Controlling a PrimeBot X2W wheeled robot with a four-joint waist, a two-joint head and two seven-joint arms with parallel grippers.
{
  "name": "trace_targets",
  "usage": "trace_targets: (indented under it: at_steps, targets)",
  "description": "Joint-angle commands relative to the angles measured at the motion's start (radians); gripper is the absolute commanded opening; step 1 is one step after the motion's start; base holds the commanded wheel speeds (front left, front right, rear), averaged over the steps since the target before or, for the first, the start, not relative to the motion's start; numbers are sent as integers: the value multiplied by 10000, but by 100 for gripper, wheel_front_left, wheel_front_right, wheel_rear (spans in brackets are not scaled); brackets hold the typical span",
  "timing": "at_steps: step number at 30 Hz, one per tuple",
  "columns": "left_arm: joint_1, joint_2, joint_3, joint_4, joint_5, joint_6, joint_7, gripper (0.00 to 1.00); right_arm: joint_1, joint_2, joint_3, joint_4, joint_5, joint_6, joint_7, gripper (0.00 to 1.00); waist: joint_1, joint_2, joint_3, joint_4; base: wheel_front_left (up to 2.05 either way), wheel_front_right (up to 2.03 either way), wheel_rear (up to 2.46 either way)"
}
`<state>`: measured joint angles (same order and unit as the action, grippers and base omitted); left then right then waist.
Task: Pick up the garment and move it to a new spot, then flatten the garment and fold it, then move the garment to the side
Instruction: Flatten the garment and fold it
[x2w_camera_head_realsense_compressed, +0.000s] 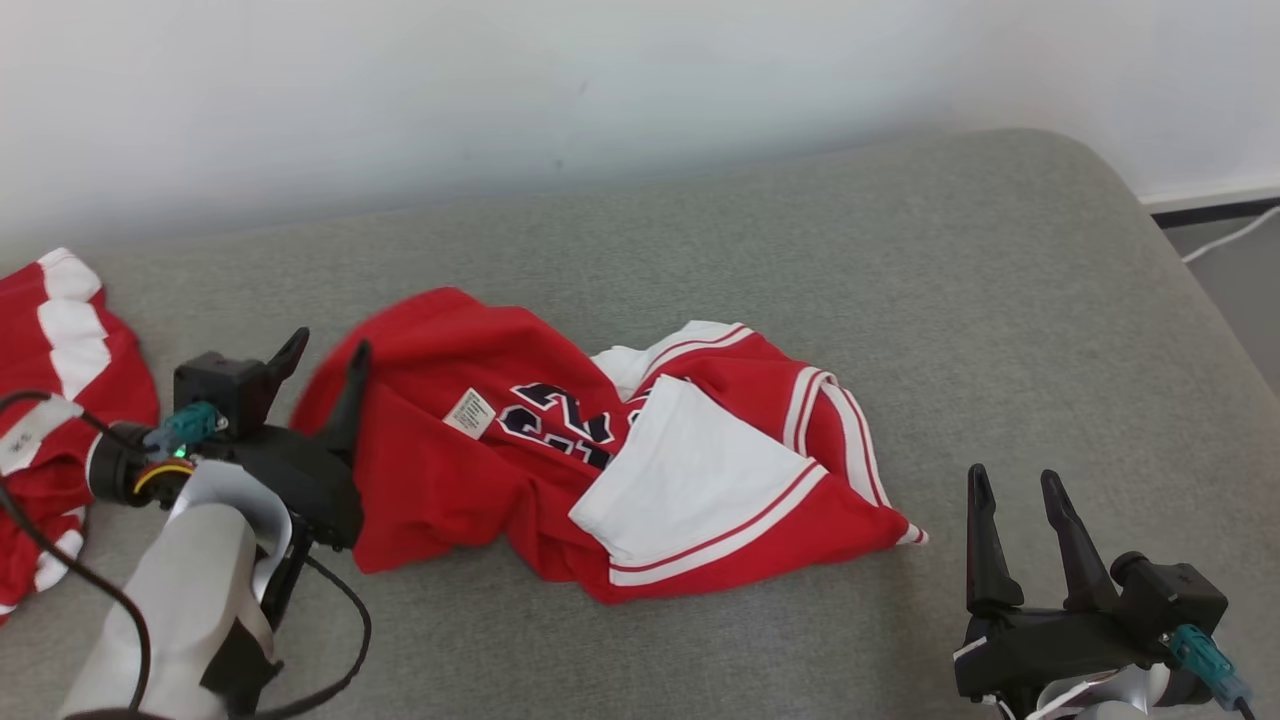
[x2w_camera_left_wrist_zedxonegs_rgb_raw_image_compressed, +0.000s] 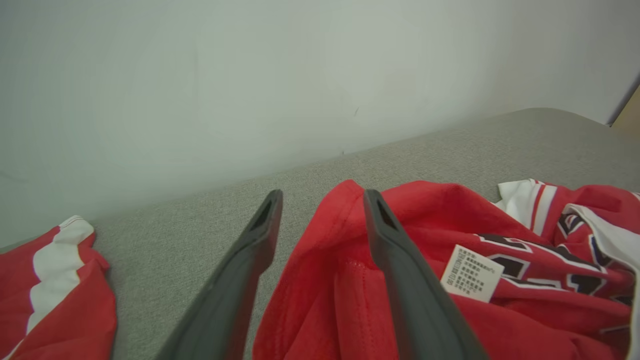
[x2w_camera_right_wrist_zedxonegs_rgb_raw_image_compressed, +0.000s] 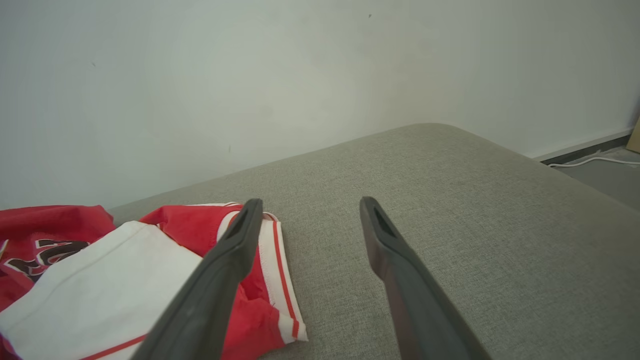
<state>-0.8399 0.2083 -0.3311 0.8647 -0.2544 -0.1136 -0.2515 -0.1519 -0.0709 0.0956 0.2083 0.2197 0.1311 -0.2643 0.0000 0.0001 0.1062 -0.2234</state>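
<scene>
Garment, a red jersey with white striped trim and dark lettering, lay crumpled near the middle of the grey cushion, somewhat towards its left edge. A white panel was folded over its right half, and a small label showed on the red cloth. The left claw stood at the jersey's left end with its fingers parted to a middling gap. The head view placed one finger off the cloth and the other over its edge. The left wrist view added that a raised fold of red fabric sat between the two fingers without being pinched, and it brought the label's fine print close, though too small to read. The right claw was spread wide near the cushion's front right, apart from the jersey. Its wrist view showed bare grey cloth between the fingers and the striped hem just beside the left one. A second red-and-white garment lay at the left edge. The head and right wrist views caught a white cable on the floor past the right edge, below the pale wall.
</scene>
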Motion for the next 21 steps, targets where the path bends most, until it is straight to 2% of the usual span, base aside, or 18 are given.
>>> trace_targets:
  at_steps: [1,5,10,21]
  targets:
    - [319,-10,66,-178,-82,97,-80,100,66,-63,24,4,-16,-6,-16,100,0,-1,-105,247,0,0,0]
    - [1042,-138,420,-1214,-318,448,-148,100,243,-112,-18,40,-42,-6,-14,100,0,-1,-278,591,0,0,0]
    - [2507,-353,882,-3371,-316,872,-140,100,395,-140,-55,48,-60,-6,-16,100,0,-1,-426,1006,0,0,0]
    - [5200,-1154,1474,-6670,110,1483,-143,100,617,-291,-15,130,-9,-6,-15,100,0,-1,-546,1617,0,0,0]
